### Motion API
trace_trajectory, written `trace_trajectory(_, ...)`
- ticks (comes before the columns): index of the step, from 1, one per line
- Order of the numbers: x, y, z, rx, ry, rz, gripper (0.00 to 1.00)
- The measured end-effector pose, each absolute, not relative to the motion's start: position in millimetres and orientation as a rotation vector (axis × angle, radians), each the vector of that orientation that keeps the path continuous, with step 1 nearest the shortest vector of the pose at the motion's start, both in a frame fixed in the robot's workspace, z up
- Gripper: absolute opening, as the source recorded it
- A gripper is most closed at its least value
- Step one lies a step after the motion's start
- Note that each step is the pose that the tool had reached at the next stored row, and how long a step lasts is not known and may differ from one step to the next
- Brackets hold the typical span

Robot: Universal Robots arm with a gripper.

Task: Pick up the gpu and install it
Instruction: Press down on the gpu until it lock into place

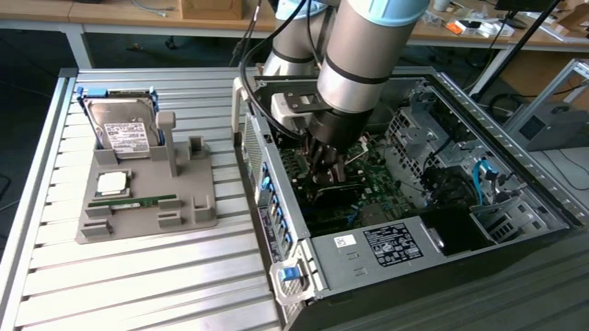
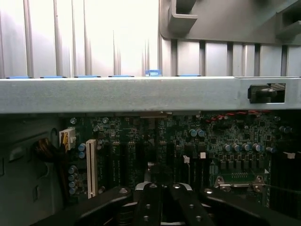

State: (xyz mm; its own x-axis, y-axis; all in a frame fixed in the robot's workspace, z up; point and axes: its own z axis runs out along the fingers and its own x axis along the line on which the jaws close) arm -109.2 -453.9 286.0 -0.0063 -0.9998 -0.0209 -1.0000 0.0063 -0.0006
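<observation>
Centre of the exterior frame: the gripper, fingers closed, is reaching down inside the open computer case, pressing a dark card, seemingly the gpu, directly beneath it onto the motherboard.

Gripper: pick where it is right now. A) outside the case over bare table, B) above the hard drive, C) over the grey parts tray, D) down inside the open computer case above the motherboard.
D: the gripper reaches into the open computer case over the motherboard.
</observation>
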Motion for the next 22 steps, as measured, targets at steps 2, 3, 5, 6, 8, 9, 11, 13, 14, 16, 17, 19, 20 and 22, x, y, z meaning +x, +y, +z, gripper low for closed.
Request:
trace_trajectory(2, -109, -458, 284, -2.204, 2.218, 0.023, 0.10)
trace_trajectory(3, -109, -459, 284, -2.204, 2.218, 0.023, 0.10)
trace_trajectory(5, -109, -461, 282, -2.204, 2.217, 0.023, 0.10)
trace_trajectory(6, -109, -462, 280, -2.203, 2.217, 0.023, 0.10)
trace_trajectory(8, -109, -462, 278, -2.203, 2.218, 0.023, 0.10)
trace_trajectory(9, -109, -462, 276, -2.203, 2.218, 0.023, 0.10)
trace_trajectory(11, -109, -463, 273, -2.204, 2.218, 0.023, 0.10)
trace_trajectory(13, -109, -463, 271, -2.204, 2.218, 0.022, 0.10)
trace_trajectory(14, -109, -463, 270, -2.204, 2.218, 0.022, 0.10)
trace_trajectory(16, -109, -463, 269, -2.204, 2.218, 0.022, 0.10)
trace_trajectory(17, -109, -463, 268, -2.204, 2.218, 0.022, 0.10)
trace_trajectory(19, -109, -463, 268, -2.204, 2.218, 0.022, 0.10)
trace_trajectory(20, -109, -463, 267, -2.204, 2.218, 0.022, 0.10)
trace_trajectory(22, -110, -463, 268, -2.205, 2.219, 0.022, 0.10)
